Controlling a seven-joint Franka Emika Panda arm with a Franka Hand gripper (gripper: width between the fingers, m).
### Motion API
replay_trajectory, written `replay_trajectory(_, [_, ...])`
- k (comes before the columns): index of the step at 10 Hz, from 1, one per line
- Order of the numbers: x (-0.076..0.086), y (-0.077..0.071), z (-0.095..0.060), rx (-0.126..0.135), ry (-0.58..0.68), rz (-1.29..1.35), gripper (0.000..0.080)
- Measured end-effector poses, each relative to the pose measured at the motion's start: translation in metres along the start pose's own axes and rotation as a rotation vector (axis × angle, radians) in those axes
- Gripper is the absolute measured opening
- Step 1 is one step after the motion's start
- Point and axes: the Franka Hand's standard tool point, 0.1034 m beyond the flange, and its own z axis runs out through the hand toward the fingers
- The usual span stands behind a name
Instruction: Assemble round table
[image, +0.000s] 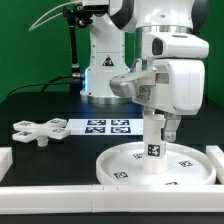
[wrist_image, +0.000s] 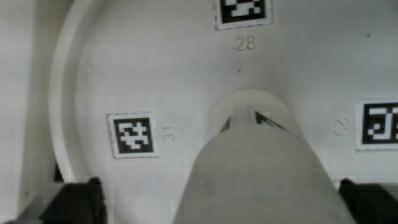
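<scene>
Gripper (image: 159, 128) down over the upright post (image: 155, 150), straddling its top. Open, not clamped: in the wrist view dark fingers (wrist_image: 75, 200) on either side, one with a strip of disc showing beside it. Post near the middle of the round disc (image: 118, 160), well inside the raised rim. Cross piece (image: 38, 130) apart toward the exterior view's left, beside the marker board (image: 105, 126). Rails (image: 90, 190) close along the disc's front and right. Open black table (image: 40, 105) behind.
</scene>
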Motion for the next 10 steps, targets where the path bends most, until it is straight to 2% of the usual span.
replay_trajectory(3, [-0.0049,-0.0019,0.0011,0.002,-0.011,-0.106,0.0649])
replay_trajectory(4, [-0.0050,-0.0019,0.0011,0.002,-0.011,-0.101,0.0513])
replay_trajectory(5, [-0.0062,-0.0056,0.0025,0.016,-0.012,-0.100,0.0513])
replay_trajectory(6, [-0.0071,-0.0073,0.0031,0.023,-0.012,-0.098,0.0421])
replay_trajectory(10, [-0.0080,-0.0080,0.0033,0.026,-0.013,-0.062,0.0418])
